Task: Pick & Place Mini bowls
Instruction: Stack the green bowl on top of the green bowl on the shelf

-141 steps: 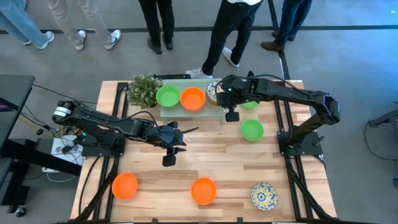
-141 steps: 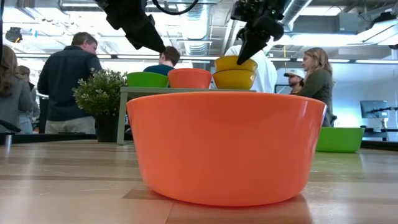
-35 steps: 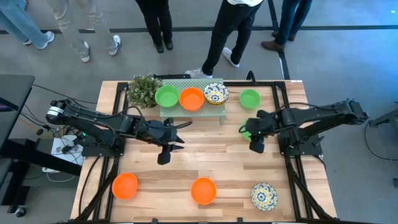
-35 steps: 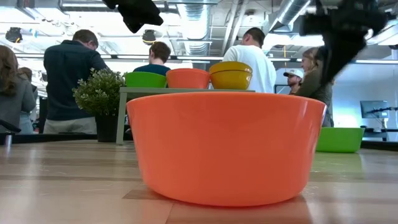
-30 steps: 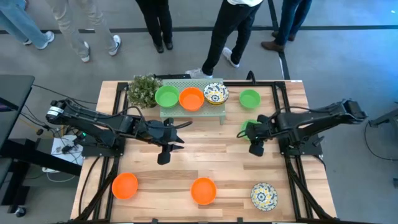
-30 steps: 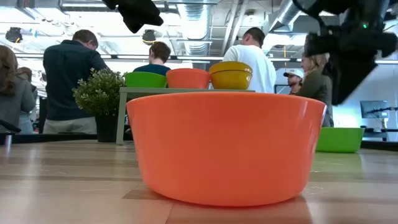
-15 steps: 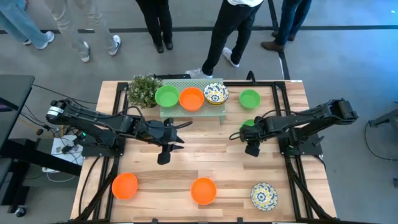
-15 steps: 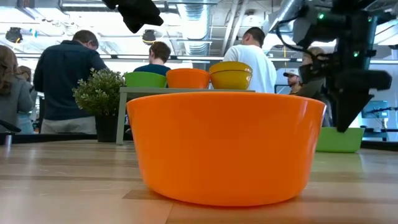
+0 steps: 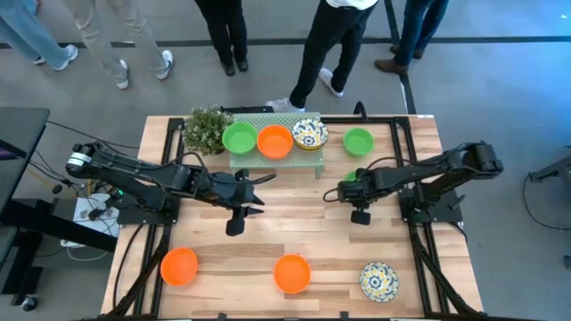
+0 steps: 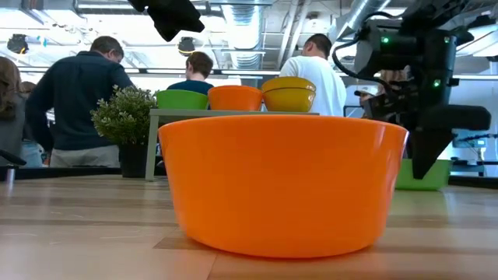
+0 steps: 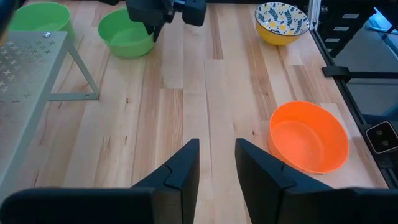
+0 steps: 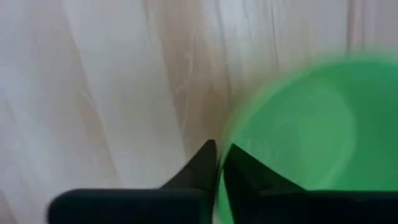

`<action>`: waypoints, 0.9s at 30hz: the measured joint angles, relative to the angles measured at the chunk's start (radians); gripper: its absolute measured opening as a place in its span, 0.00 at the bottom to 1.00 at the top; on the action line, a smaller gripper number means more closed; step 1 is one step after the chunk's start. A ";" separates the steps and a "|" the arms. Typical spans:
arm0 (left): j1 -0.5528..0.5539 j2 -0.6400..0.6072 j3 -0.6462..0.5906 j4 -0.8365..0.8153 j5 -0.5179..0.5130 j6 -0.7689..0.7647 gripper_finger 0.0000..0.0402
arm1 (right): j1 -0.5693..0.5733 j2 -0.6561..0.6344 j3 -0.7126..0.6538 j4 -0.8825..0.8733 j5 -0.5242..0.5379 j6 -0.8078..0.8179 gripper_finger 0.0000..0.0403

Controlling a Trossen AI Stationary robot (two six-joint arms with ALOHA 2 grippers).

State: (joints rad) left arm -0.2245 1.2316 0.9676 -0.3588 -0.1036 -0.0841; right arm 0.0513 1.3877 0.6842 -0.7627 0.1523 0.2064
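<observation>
Looks like a robotics lab or demo space, not anyone's home. The wooden table (image 9: 294, 223) sits in a black metal frame, with 2 dark arms bolted at its left and right edges and loose cables trailing off the left side. The low view shows exposed ceiling ducts (image 10: 249, 19), strip lights and people (image 10: 74, 101) standing around beyond the table's far edge.

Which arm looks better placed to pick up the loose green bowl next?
The right: its gripper sits at the green bowl's rim, fingers nearly together. The left gripper hovers mid-table, farther away.
</observation>
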 joint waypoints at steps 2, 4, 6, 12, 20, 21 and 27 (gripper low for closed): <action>0.000 0.000 0.000 0.000 0.000 0.000 0.26 | 0.005 -0.017 0.004 -0.001 -0.023 -0.004 0.03; 0.000 0.000 0.000 0.000 0.000 0.000 0.26 | 0.016 -0.029 0.021 -0.008 -0.046 -0.004 0.03; 0.000 0.000 0.000 0.000 0.000 0.000 0.26 | 0.033 -0.042 0.052 -0.013 -0.060 -0.006 0.02; 0.000 0.005 0.000 0.006 0.015 0.000 0.26 | 0.102 -0.035 0.166 0.031 -0.089 -0.033 0.01; 0.000 0.093 0.001 0.126 0.043 0.082 0.26 | 0.184 0.162 0.352 0.043 -0.177 -0.088 0.01; 0.000 0.109 0.001 0.136 0.045 0.106 0.26 | 0.193 0.198 0.381 0.039 -0.192 -0.114 0.00; 0.000 0.201 0.001 0.152 0.061 0.194 0.28 | 0.223 0.360 0.578 -0.032 -0.208 -0.247 0.01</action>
State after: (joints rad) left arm -0.2247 1.4326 0.9687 -0.2064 -0.0429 0.1099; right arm 0.2743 1.7479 1.2624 -0.7946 -0.0559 -0.0408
